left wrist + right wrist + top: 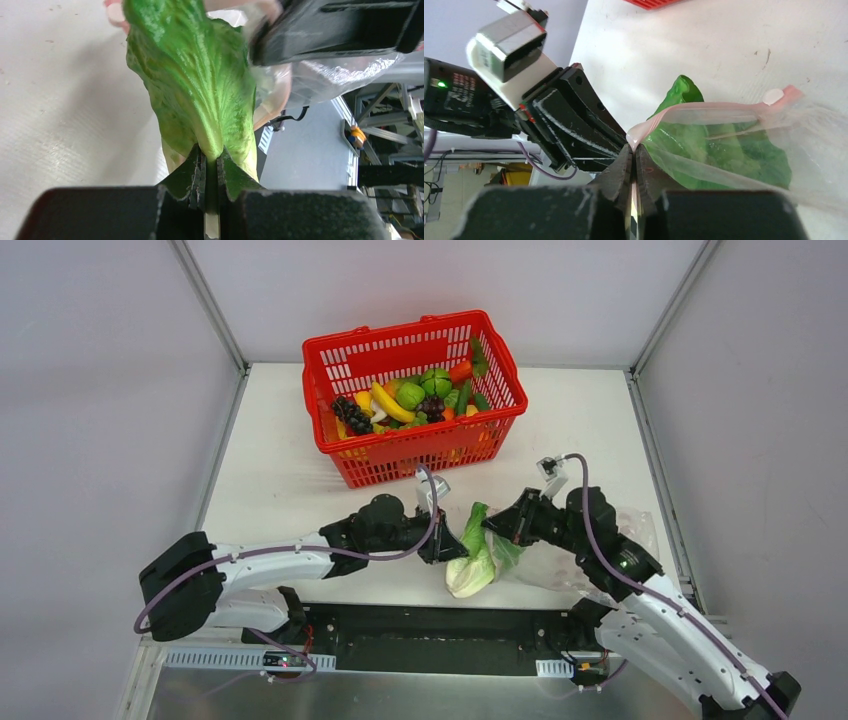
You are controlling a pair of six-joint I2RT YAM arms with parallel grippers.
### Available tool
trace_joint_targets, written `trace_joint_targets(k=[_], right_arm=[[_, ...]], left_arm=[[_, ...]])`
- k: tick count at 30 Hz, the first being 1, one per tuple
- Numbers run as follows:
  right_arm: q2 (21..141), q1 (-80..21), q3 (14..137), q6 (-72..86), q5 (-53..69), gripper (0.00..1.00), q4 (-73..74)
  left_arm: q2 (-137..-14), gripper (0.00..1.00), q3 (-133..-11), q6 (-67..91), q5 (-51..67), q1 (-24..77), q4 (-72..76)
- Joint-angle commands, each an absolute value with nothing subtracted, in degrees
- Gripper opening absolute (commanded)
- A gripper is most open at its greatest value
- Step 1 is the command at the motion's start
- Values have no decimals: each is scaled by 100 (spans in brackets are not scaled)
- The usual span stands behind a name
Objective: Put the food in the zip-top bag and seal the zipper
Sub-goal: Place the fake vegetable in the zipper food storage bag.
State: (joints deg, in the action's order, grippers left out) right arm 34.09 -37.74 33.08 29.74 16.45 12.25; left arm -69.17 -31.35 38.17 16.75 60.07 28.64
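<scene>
My left gripper [452,543] is shut on the leafy green-white cabbage [479,552], pinching its pale stem between the fingers, as the left wrist view shows [212,165]. The cabbage's leafy end lies inside the mouth of the clear zip-top bag [570,560]. My right gripper [493,523] is shut on the bag's pink zipper strip [704,107], holding the mouth up and open; the cabbage [719,150] shows green through the plastic. The rest of the food [405,400] lies in the red basket.
The red mesh basket [345,365] stands at the back middle of the white table [270,480]. The two grippers nearly touch above the bag's mouth. The table's near edge and a dark gap lie just below the cabbage.
</scene>
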Motion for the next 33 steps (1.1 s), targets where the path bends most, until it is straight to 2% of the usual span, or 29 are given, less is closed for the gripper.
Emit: trace_joint_targets(k=[1, 5, 11, 16, 20, 23, 27, 33], right_arm=[[3790, -3779, 3571, 2555, 1999, 4, 1174], [3863, -3782, 3549, 2312, 2326, 5, 1118], [3824, -3781, 3558, 1974, 3632, 5, 976], [3400, -3782, 3359, 1964, 3811, 5, 571], [3604, -3779, 3314, 1967, 4399, 5, 546], [3921, -3779, 3424, 1838, 4155, 4, 956], [3843, -3780, 3260, 1928, 3981, 5, 602], [3755, -3784, 3357, 1850, 3295, 7, 857]], left_arm=[[-7106, 0, -3508, 3535, 2454, 6132, 3362], [-7159, 0, -3578, 3296, 2736, 6135, 3269], [-7208, 0, -3799, 2714, 2889, 6135, 2556], [-7304, 0, -3887, 2571, 2773, 6137, 2350], [-7326, 0, -3937, 2530, 2737, 6135, 2381], [-7287, 0, -3965, 2463, 3066, 6136, 2586], [-7263, 0, -4004, 2343, 3552, 6135, 2687], [-7119, 0, -3797, 2268, 3712, 6135, 2728]])
